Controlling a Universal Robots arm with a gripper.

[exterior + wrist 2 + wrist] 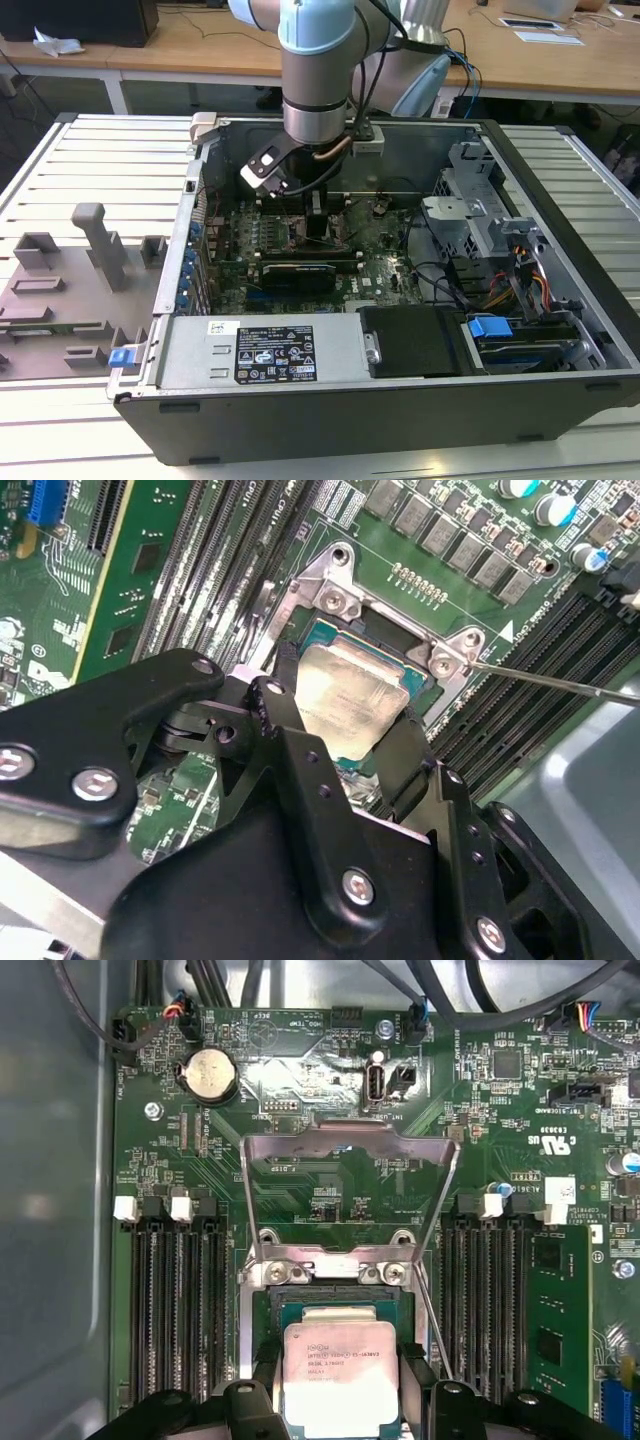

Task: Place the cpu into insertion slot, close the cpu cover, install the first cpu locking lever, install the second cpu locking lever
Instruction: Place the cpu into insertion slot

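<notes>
My gripper (340, 1400) is shut on the cpu (340, 1370), a silvery-beige square chip held by two opposite edges between black fingers (272, 715). The chip hangs low over the insertion slot (325, 1307), whose dark inner edge shows just beyond it, also seen in the second wrist view as the slot (325, 632) under the cpu (350, 695). The cpu cover (350, 1140), a thin metal frame with a large window, stands swung open on its hinge past the socket. A thin locking lever (560, 680) sticks out beside the socket. In the exterior view the gripper (318, 225) reaches down into the open computer case.
Long black memory slots (180, 1310) flank the socket on both sides. A round coin cell (212, 1072) and cable connectors sit beyond the cover. The case walls (300, 415), a drive cage (480, 200) and bundled cables (520, 290) ring the board.
</notes>
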